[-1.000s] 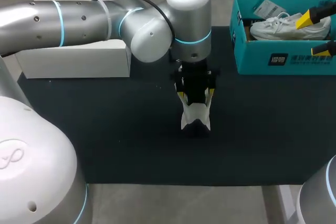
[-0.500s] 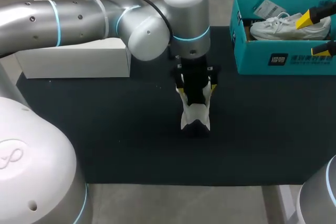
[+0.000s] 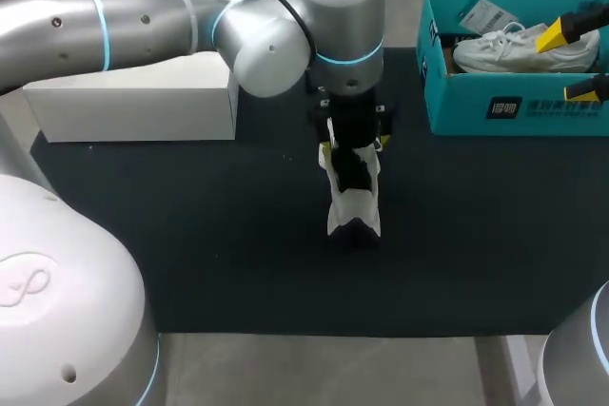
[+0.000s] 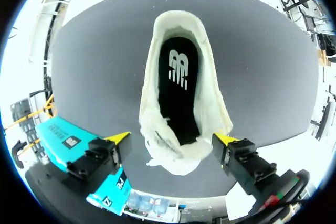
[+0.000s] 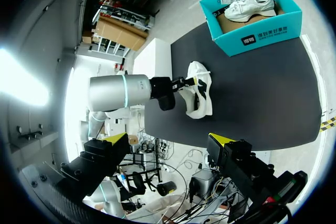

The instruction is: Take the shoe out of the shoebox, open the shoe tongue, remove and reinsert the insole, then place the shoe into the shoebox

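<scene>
left end effector (image 4: 172, 137) is hovering released over the shoe (image 4: 178, 82). right end effector (image 5: 169, 138) is hanging released above the box (image 3: 476, 109).

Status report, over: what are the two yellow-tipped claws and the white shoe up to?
Left gripper open, straddling shoe on mat. Right gripper open, empty, held high. Insole inside shoe. Second shoe occupies shoebox.

Head view looks down from behind onto the tabletop (image 3: 190, 235). Left wrist view sits close, shoe (image 4: 178, 77) just ahead of its gripper (image 4: 172, 137); right wrist view shares it from afar.
</scene>
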Controlling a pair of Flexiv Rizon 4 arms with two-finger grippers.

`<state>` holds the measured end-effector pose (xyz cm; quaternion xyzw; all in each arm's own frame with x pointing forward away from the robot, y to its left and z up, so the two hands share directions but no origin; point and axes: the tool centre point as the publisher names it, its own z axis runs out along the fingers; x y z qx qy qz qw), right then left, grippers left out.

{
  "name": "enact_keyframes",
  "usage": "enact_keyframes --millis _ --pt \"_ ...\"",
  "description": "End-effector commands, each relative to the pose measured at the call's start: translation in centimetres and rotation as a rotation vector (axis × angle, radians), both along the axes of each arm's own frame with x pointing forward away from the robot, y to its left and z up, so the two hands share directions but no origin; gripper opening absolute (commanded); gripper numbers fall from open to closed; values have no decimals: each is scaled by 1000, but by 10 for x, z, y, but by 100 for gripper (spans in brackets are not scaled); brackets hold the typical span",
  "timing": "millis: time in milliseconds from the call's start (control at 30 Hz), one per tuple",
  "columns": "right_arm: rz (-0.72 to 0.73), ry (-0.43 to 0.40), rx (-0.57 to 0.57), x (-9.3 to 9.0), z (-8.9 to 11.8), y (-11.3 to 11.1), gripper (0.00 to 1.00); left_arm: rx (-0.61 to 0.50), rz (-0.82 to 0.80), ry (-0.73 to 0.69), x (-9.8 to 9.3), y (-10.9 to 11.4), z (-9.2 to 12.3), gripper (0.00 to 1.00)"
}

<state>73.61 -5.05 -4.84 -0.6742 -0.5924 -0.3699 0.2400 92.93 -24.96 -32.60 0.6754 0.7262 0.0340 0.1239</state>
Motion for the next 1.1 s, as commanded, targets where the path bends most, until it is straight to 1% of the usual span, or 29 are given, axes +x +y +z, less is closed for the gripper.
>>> enact_keyframes --millis 33,100,167,200,400,567,633,767,867,1000,1100 --pt "1 2 -1 2 -1 1 100 -3 29 -20 17 -5 13 100" --pt "1 2 -1 2 -1 1 100 -5 36 -27 24 -8 17 66" --pt "1 2 -1 2 -1 1 100 -10 36 -23 27 -13 17 4" --pt "1 2 -1 2 -1 1 100 -13 30 -16 27 -15 17 0" --pt "1 2 -1 2 -1 1 100 -13 17 -7 30 -29 11 0" --pt "1 2 -1 2 -1 1 100 10 41 14 37 -29 11 0" --pt "1 2 -1 2 -1 1 100 16 42 32 34 -25 11 0" --pt "1 2 -1 2 -1 1 100 36 32 54 21 -13 13 0" --pt "1 2 -1 2 -1 1 100 72 84 47 14 1 12 0" --pt "1 2 -1 2 -1 1 100 120 185 46 8 18 3 0" --pt "1 2 -1 2 -1 1 100 119 200 63 3 22 -6 0"
